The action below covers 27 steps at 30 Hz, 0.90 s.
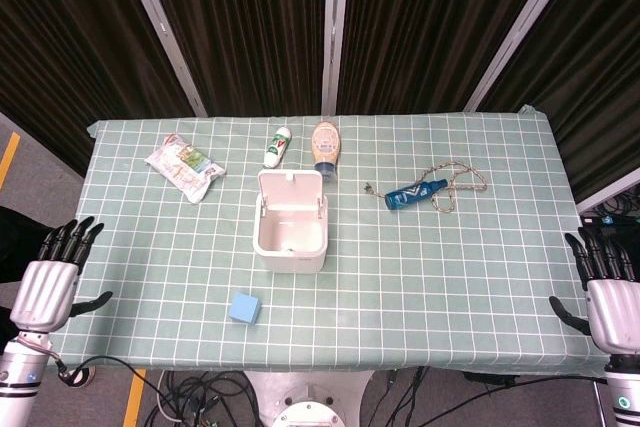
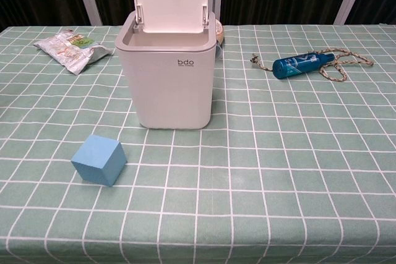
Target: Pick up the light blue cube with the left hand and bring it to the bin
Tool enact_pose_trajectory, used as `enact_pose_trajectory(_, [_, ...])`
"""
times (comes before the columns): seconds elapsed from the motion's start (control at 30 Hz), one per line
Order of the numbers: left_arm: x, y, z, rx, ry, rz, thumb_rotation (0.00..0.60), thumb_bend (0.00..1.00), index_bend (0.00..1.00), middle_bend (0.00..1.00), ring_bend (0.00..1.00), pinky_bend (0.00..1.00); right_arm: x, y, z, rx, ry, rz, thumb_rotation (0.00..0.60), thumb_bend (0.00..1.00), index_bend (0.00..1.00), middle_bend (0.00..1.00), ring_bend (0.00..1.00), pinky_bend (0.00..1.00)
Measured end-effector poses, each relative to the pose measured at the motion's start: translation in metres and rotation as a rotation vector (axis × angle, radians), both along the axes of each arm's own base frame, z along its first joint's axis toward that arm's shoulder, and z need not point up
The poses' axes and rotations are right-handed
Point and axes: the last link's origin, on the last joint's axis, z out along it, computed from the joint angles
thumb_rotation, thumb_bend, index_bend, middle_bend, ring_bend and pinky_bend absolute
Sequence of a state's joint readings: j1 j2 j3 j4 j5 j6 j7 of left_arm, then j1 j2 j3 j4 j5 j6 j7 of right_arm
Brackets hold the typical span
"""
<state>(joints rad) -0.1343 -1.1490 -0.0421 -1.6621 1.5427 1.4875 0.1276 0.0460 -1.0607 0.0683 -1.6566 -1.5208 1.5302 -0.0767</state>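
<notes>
Light blue cube (image 2: 99,159) at 7 o'clock of bin (image 1: 291,220) — likely light, rigid, smooth-faced; grasp opposite flat faces. Left hand (image 1: 50,282), right hand (image 1: 606,292) — fingers spread, empty.

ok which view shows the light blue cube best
The chest view: the light blue cube sits close and large, top and two side faces visible, in front of the white bin. In the head view it is a small square seen from above.

The left hand (image 1: 48,282) and right hand (image 1: 607,292) each have a silver metallic back, black fingers and a black thumb; silver wrists show small coloured marks.
</notes>
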Motion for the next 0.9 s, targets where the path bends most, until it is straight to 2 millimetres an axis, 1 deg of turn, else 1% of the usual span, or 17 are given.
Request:
enact_pose_trajectory(0.27, [-0.002, -0.001, -0.002, -0.011, 0.000, 0.009, 0.600, 0.01, 0.07, 0.04, 0.00, 0.10, 0.000, 0.000, -0.001, 0.003, -0.002, -0.004, 0.600, 0.13, 0.00, 0.00, 0.00, 0.00])
enact_pose_trajectory(0.47, [0.005, -0.004, -0.007, -0.053, -0.014, -0.014, 0.600, 0.01, 0.07, 0.04, 0.00, 0.10, 0.000, -0.001, 0.003, -0.012, -0.012, -0.002, 0.600, 0.13, 0.00, 0.00, 0.00, 0.00])
enact_pose_trajectory(0.77, [0.018, -0.015, -0.024, -0.162, -0.038, -0.067, 0.600, 0.01, 0.07, 0.04, 0.00, 0.10, -0.003, -0.001, 0.006, -0.008, -0.003, 0.000, 0.600, 0.13, 0.00, 0.00, 0.00, 0.00])
enact_pose_trajectory(0.9, [0.025, -0.017, -0.038, -0.236, -0.033, -0.111, 0.600, 0.01, 0.08, 0.06, 0.00, 0.10, -0.005, -0.002, 0.008, -0.013, -0.009, -0.003, 0.600, 0.13, 0.00, 0.00, 0.00, 0.00])
